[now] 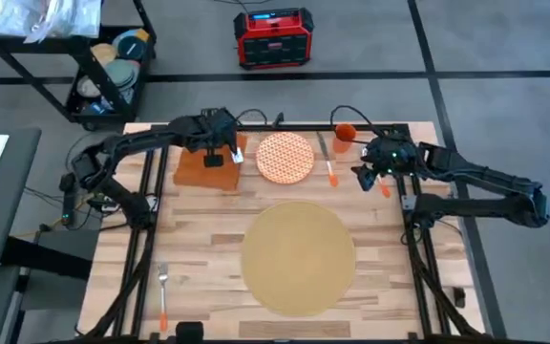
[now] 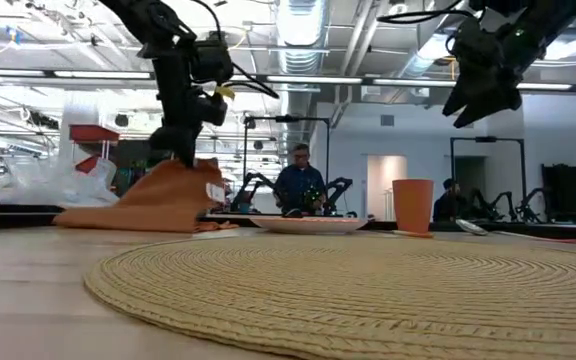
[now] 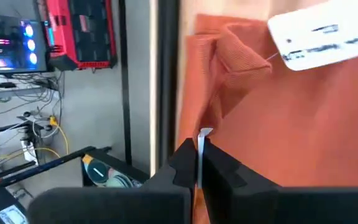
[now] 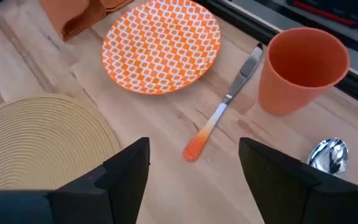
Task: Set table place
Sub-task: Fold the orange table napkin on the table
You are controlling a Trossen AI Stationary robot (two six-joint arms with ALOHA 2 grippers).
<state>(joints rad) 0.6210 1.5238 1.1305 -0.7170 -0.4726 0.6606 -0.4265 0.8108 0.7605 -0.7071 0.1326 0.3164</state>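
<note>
Placemat (image 1: 299,256) lies bare and tan on my surface (image 1: 199,239); left tool (image 1: 225,156) pinches napkin (image 1: 206,169), right tool (image 1: 366,175) gapes above knife (image 1: 330,169).

Both dark six-joint arms reach in over the far half of the table. The left arm stretches in from its side, wrist bent downward, and its two-finger left gripper (image 1: 220,156) points straight down — fingers pinched together, nipping a fold of cloth. The right arm extends in from the opposite side, its right gripper (image 1: 366,176) raised clear of the surface — fingers spread wide, holding nothing.
</note>
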